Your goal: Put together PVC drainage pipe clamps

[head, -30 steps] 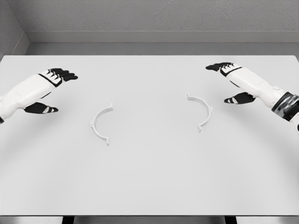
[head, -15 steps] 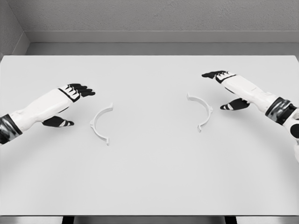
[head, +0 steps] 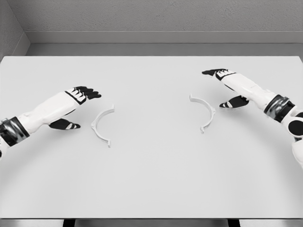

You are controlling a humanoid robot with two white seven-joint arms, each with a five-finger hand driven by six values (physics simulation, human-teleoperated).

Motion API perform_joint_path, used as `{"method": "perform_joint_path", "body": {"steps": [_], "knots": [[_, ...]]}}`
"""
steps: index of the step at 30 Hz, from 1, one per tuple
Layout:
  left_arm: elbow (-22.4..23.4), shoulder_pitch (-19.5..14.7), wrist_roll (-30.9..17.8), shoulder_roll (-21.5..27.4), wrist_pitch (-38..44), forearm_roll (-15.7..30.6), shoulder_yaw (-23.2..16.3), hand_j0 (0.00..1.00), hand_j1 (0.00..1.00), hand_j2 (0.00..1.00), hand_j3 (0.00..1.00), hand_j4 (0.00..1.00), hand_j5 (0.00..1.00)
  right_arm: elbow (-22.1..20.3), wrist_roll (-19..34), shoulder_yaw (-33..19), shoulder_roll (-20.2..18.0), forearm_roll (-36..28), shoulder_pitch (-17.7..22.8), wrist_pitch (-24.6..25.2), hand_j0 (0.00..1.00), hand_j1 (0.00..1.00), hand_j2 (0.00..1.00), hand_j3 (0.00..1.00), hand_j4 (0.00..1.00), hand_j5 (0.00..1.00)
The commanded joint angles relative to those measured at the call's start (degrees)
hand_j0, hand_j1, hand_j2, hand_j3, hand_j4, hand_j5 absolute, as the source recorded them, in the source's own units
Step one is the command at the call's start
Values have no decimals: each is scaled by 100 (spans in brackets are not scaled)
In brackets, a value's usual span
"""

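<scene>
the left hand [head: 64,105] has its dark fingers [head: 89,91] stretched out flat and its thumb [head: 67,125] held apart below them, gripping nothing. the fingertips point toward the left clamp half [head: 100,126], near its upper end but apart from it. behind the hand, the white forearm runs back to the left edge of the tabletop [head: 151,179].

the right hand [head: 235,86] is likewise spread, fingers [head: 211,73] extended and thumb [head: 232,102] splayed lower, with nothing in it. the thumb sits just beside the right clamp half [head: 203,112]; whether it touches the plastic is hard to judge from this angle, though a small gap seems to show. the right forearm leads away to the right edge, with a dark wrist band.

both clamp halves are thin white arcs lying flat near the middle of the tabletop, well apart, their open sides facing each other. the left one bows toward the left edge, the right one toward the right edge.
</scene>
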Motion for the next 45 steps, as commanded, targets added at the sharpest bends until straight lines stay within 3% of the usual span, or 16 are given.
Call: {"method": "perform_joint_path", "body": {"steps": [1, 18, 45], "knots": [[82, 0, 3, -83, 3, 34, -8, 100, 100, 100, 100, 100, 100, 153, -2, 98, 47, -33, -18, 9, 100, 100, 100, 100, 100, 100], [425, -176, 3, -373, 3, -10, -52, 100, 100, 100, 100, 100, 100, 416, -2, 169, 126, -33, -97, 9, 100, 100, 100, 100, 100, 100], [504, -228, 3, -654, 3, -89, -184, 100, 100, 100, 100, 100, 100, 223, -2, 441, 267, -33, -141, 9, 100, 100, 100, 100, 100, 100]]}}
